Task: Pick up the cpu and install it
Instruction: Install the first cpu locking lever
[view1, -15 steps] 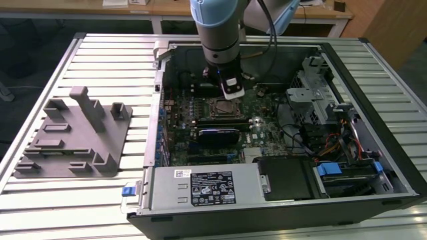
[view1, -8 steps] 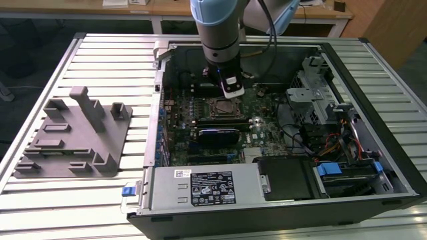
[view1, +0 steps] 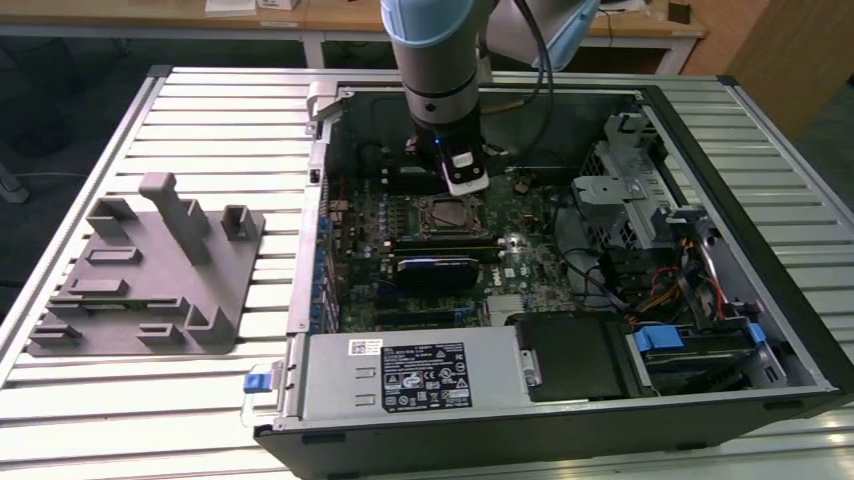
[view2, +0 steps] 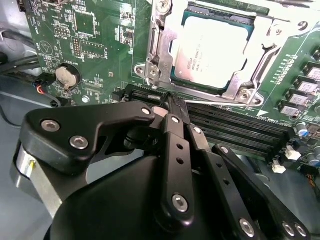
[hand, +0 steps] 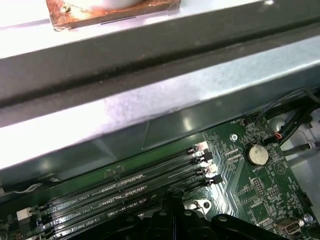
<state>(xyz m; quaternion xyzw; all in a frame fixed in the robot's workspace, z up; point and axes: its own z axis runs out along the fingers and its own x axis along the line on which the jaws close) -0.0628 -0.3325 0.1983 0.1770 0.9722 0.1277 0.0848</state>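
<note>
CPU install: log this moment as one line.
cpu: seated in socket | gripper: shut, empty, above memory slots beside socket | tray: outside the case

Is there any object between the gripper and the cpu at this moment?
Nothing visible is. In the second wrist view the cpu already lies in its socket on the motherboard. The gripper, fingers together and empty, is near it over the memory slots.
</note>
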